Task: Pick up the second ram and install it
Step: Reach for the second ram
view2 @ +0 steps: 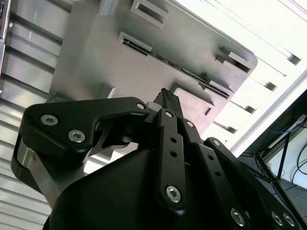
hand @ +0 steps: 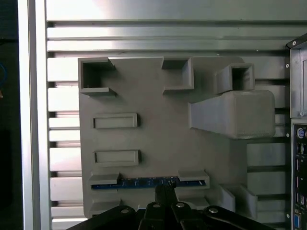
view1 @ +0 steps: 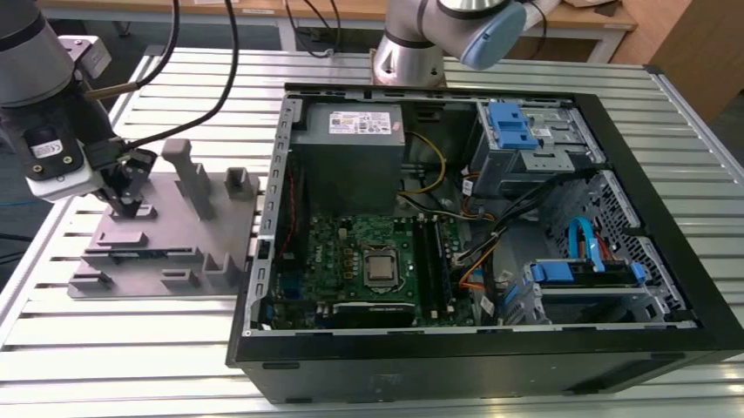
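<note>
The gripper [hand: 165, 190], fingers pressed together, is hovering just beside the second ram [hand: 144, 182] sitting edge-up in the grey tray [hand: 163, 139].

Slatted metal table [view1: 139, 348] carries grey tray [view1: 157, 231], open computer case [view1: 489, 366], apparently arm base [view1: 407, 65].

The arm's base joint [view1: 409, 52] is a silver-grey cylinder fitted with a light blue end cap [view1: 489, 39]. At the exterior view's left, a grey arm tube [view1: 26, 39] carries a white wrist housing [view1: 52, 165] bearing a small label. Black cables [view1: 226, 78] run to the wrist. The gripper [view1: 125, 198] is matte black. In the second wrist view its flat linkage bars [view2: 172, 148] are pinned with silver socket-head screws [view2: 173, 193].
</note>
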